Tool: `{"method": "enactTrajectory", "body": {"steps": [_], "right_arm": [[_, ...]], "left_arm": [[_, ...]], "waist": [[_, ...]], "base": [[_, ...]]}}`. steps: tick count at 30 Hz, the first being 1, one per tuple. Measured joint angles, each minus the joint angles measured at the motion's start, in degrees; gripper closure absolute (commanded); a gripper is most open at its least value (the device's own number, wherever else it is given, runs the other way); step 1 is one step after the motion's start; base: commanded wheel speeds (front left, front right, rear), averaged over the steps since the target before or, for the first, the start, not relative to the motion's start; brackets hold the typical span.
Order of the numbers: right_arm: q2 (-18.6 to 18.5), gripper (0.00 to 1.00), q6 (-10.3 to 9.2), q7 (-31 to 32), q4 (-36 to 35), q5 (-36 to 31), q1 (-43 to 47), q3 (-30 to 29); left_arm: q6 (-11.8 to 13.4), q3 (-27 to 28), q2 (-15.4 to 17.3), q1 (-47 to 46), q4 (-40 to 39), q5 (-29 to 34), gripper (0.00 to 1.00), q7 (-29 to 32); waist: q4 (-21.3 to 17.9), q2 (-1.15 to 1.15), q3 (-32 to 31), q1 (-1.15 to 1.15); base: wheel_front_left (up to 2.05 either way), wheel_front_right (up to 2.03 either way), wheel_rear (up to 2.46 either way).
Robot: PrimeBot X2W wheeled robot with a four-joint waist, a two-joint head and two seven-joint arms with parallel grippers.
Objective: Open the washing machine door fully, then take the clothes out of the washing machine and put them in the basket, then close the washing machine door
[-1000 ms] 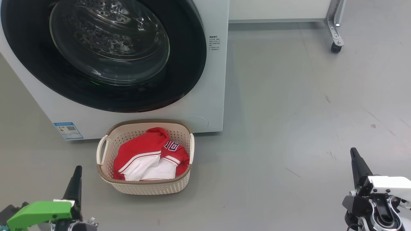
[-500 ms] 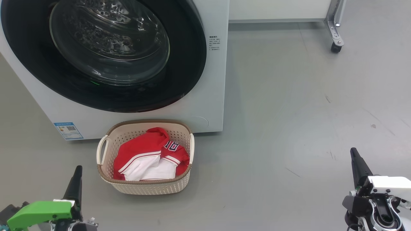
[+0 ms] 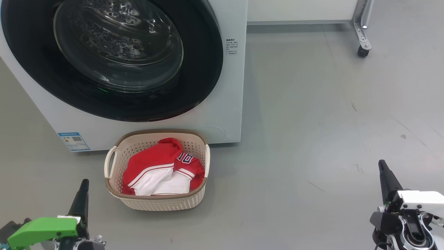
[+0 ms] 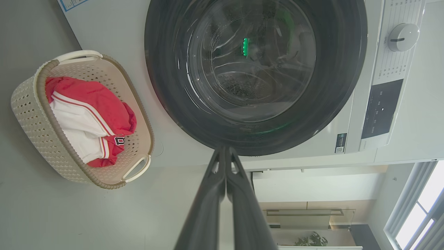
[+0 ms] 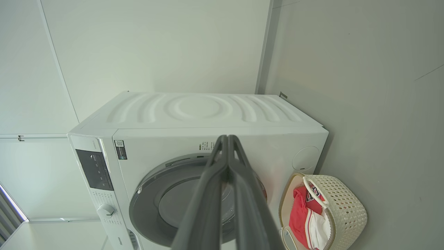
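Black washing machine door point(image 3: 114, 59), top off-frame

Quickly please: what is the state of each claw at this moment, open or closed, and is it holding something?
Left claw: closed, holding nothing.
Right claw: closed, holding nothing.

Door point(image 3: 114, 59): glossy black rim w/ clear glass centre. Washer point(image 3: 229, 104) body: smooth white, slight sheen. Basket point(image 3: 163, 203): cream plastic, perforated, brown woven-look rim. Clothes point(image 3: 156, 170): soft matt cloth, red & white. Floor point(image 3: 312, 104): smooth grey, faint sheen, few scuffs right.
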Motion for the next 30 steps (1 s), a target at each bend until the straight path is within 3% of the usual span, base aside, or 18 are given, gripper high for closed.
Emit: {"method": "enactTrajectory", "body": {"steps": [30], "right_arm": [[0.0, 1.00, 0.00, 0.0, 0.0, 0.0, 0.0, 0.0]], "left_arm": [[0.0, 0.2, 0.0, 0.0, -0.1, 0.0, 1.00, 0.0]], "waist": [[0.0, 0.00, 0.0, 0.00]], "base": [[0.00, 0.00, 0.00]]}}
